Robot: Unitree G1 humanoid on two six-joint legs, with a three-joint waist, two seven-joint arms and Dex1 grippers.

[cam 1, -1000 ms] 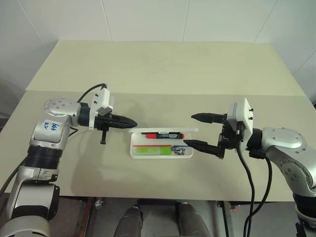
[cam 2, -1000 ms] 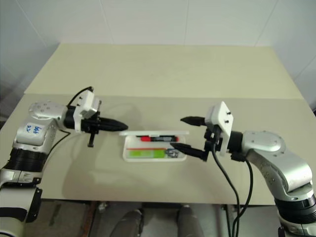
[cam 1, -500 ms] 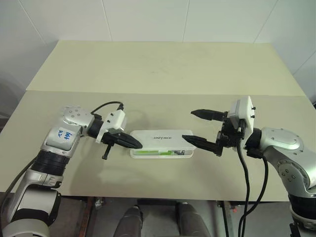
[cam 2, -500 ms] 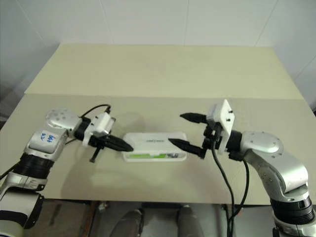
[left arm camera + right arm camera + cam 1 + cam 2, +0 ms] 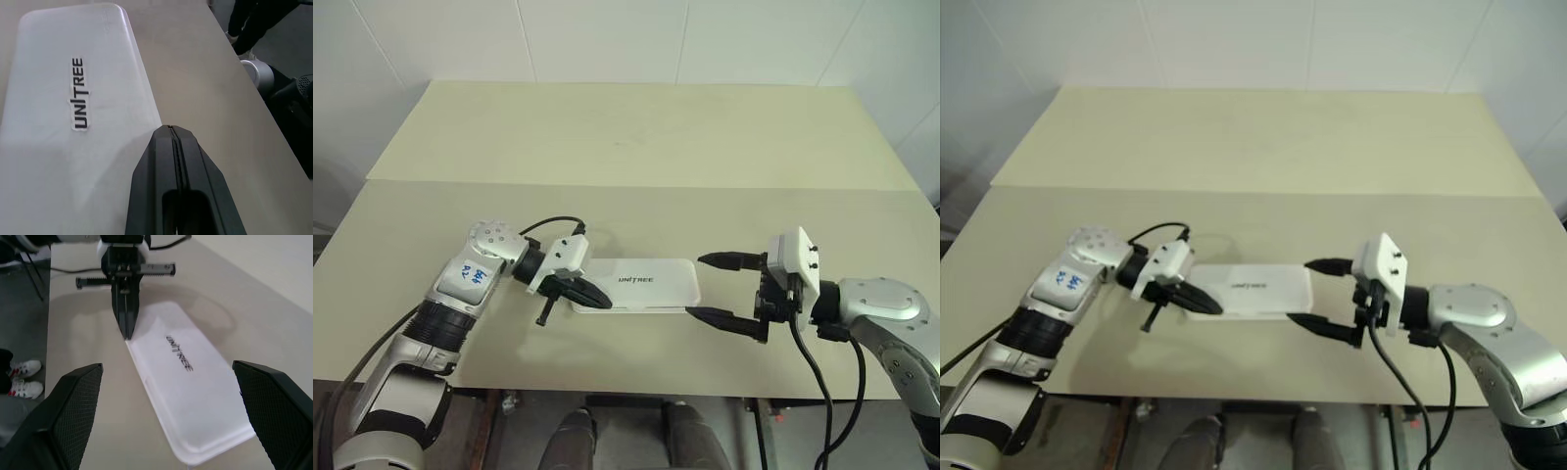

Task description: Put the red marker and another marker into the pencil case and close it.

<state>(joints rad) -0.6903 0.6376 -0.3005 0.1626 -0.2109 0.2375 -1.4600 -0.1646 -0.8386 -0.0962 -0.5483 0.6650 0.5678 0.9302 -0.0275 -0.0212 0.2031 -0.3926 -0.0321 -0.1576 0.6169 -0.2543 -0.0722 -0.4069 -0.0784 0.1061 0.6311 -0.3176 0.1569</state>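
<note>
While its two black fingers are pressed together into one point, the left gripper (image 5: 597, 299) rests its tip on the near left corner of the case (image 5: 641, 285), angled down from the robot's left. The case lies flat on the table (image 5: 636, 137) with its lid down, dark lettering facing up across the white top; neither marker can be seen. Just beyond the case's other end, the right gripper (image 5: 715, 288) hovers with its fingers spread wide, one finger (image 5: 717, 259) level with the case's far edge and the other near its front corner, nothing between them and not touching the case.

The table is a pale beige, matte surface with a seam running side to side behind the case, dividing a near board from a far one. White tiled wall (image 5: 607, 39) rises behind the far edge. In the right wrist view, dark grey floor shows past the table's side, with a pair of white shoes (image 5: 20, 380) standing on it.
</note>
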